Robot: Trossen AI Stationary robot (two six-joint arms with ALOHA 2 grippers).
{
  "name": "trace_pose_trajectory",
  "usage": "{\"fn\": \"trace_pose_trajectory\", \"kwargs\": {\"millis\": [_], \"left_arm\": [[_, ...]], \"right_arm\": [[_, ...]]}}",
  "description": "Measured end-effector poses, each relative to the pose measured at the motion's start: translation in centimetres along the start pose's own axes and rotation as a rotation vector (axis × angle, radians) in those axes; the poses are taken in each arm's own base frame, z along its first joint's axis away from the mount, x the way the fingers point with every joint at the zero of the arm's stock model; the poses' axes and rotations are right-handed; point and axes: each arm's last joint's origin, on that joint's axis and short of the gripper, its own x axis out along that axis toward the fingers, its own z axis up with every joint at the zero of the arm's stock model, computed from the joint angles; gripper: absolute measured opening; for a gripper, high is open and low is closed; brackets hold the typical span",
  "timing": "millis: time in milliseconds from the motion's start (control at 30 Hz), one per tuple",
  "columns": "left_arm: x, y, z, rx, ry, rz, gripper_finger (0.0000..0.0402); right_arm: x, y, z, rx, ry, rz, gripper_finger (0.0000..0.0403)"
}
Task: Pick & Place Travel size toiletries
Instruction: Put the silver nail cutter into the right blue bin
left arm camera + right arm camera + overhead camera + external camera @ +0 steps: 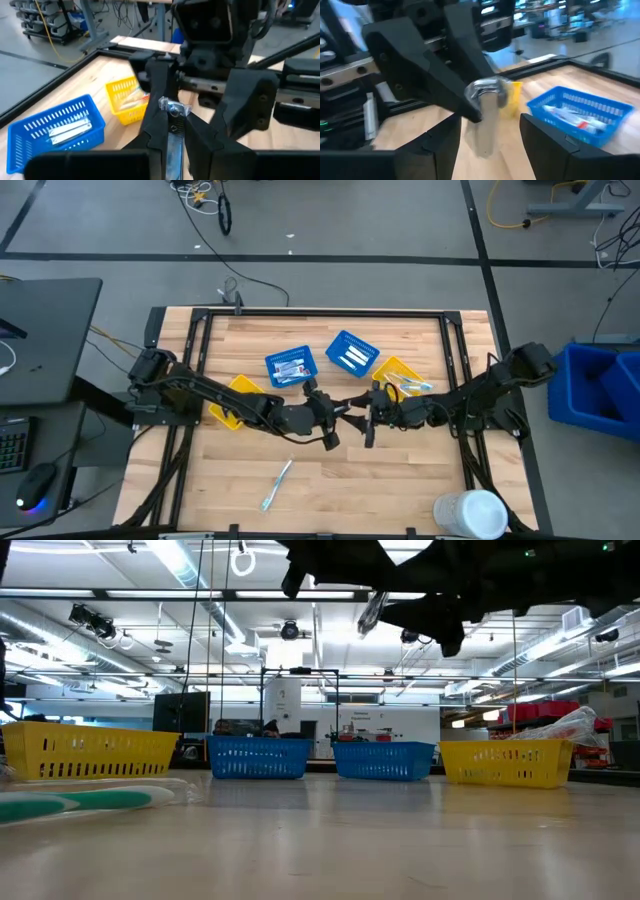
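Above the middle of the table my two grippers meet tip to tip. My left gripper [338,418] [172,131] is shut on a slim clear-wrapped toiletry [173,109] [487,117] [372,610], well above the table. My right gripper [366,420] [490,142] faces it, open; its fingers stand on either side of the toiletry's free end, with a gap on each side. A white and teal toothbrush [277,484] [80,802] lies flat on the table near the front. My left gripper pinches the wrapped toiletry between its two fingers [159,135], and the crinkled free end [175,107] sticks out past the fingertips. The fingers come from the table's left, slanting slightly down, and lie along the toiletry. It is lifted clear of the table.
Along the back stand a yellow basket [235,400], two blue baskets [291,366] [351,352] holding white tubes, and a yellow basket [403,376] with wrapped items. A large white cylinder [470,515] stands at the front right corner. A blue bin [600,385] is beyond the right edge.
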Motion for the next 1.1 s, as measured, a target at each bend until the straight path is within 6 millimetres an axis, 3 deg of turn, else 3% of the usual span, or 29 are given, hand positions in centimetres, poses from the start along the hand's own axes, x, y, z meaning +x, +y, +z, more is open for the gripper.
{"fn": "trace_pose_trajectory", "kwargs": {"millis": [267, 700, 1100], "left_arm": [[0.5, 0.7, 0.8, -0.032, -0.058, 0.033, 0.0052], [0.9, 1.5, 1.0, -0.064, -0.064, 0.084, 0.0053], [1.0, 1.6, 1.0, -0.038, -0.059, 0.080, 0.0060]], "right_arm": [[0.7, -1.2, 0.3, -0.020, 0.007, 0.041, 0.0197], [1.0, -1.8, 0.5, -0.043, 0.000, 0.015, 0.0061], [1.0, -1.9, 0.5, -0.068, 0.006, 0.013, 0.0062]]}}
